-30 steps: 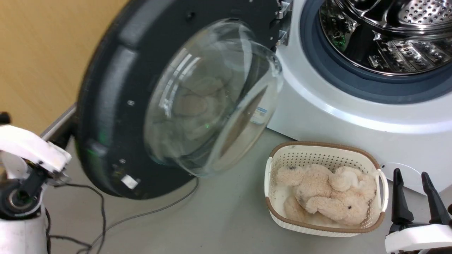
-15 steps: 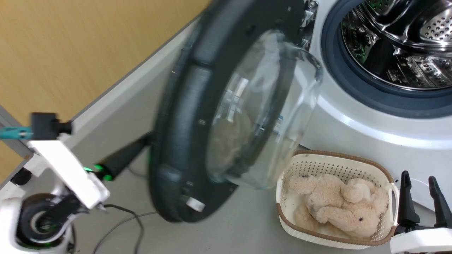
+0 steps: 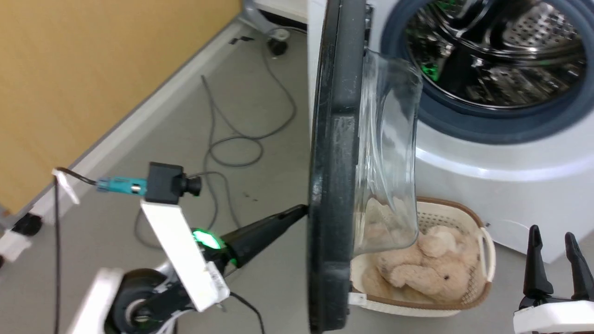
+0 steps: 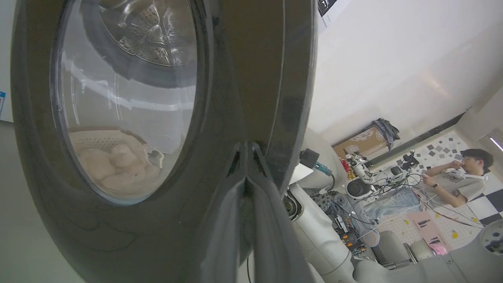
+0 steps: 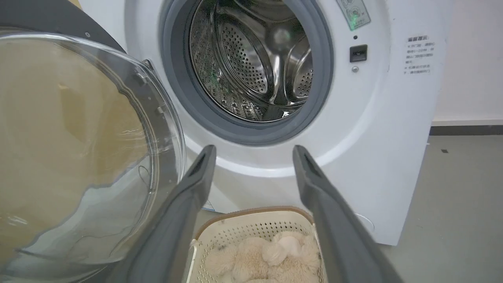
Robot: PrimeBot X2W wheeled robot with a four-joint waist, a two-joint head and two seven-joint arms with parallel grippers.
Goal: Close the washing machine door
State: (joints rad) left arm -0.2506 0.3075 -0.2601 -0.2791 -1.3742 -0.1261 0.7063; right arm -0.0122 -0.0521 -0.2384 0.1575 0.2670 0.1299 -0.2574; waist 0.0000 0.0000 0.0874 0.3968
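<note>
I have the left pincer point(image 3: 302, 209) with its fingers pressed together and nothing between them. I use it as a blunt pusher, its tip set against the glossy outer face of the washing machine door point(image 3: 334, 162), low on the side away from the washing machine point(image 3: 487, 157). A flat push there swings the door without any need for a grip, which is why I hold the fingers together. The door stands out roughly square to the washing machine's front, hinged at the left of the opening. Its clear glass bowl point(image 3: 390, 153) bulges toward the steel drum point(image 3: 487, 51), so I judge the closing about half done. The right pincer point(image 3: 552, 231) waits with its fingers well apart and empty, low and in front of the washing machine, clear of the door's swing. It has no part in this push. A cream laundry basket point(image 3: 485, 250) holding a plush toy point(image 3: 417, 273) sits on the floor just in front of the washing machine, below the opening. In the head view the door's lower edge crosses the basket's near corner. I cannot tell whether the two touch or the door passes above, so I would watch that spot as I push on until the door meets the grey gasket point(image 3: 464, 120).
</note>
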